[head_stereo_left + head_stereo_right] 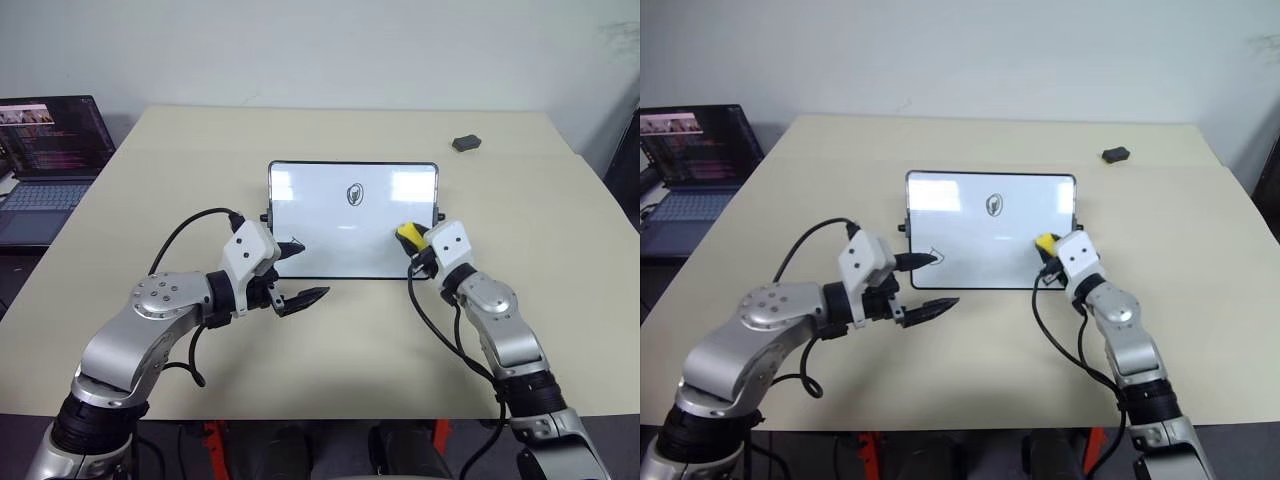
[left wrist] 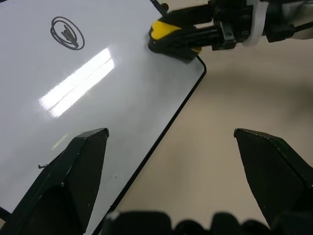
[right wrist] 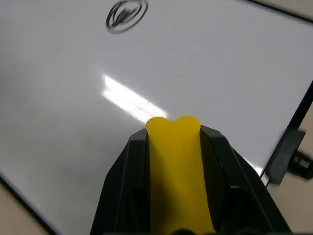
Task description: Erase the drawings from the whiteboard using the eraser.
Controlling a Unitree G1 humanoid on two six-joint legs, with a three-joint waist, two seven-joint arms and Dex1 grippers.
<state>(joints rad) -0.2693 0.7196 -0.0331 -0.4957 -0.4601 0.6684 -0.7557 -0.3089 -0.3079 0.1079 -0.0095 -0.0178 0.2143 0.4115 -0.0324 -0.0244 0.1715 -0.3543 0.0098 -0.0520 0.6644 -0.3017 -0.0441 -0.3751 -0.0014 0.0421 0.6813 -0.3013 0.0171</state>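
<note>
The whiteboard (image 1: pixel 320 215) stands tilted in the middle of the table. One of the drawings, a scribbled oval (image 1: pixel 354 194), sits in its upper middle and is also in the right wrist view (image 3: pixel 126 14). My right gripper (image 1: pixel 413 243) is shut on the yellow and black eraser (image 1: pixel 407 234), which is over the board's near right corner. The eraser (image 3: pixel 173 166) sticks out between the black fingers, pointing at the white surface. My left gripper (image 1: pixel 303 272) is open at the board's near left corner, one fingertip over the board and the other over the table.
An open laptop (image 1: pixel 45 160) stands at the table's far left edge. A small dark grey lump (image 1: pixel 466 144) lies at the far right of the beige table (image 1: pixel 350 350). Black cables loop beside both forearms.
</note>
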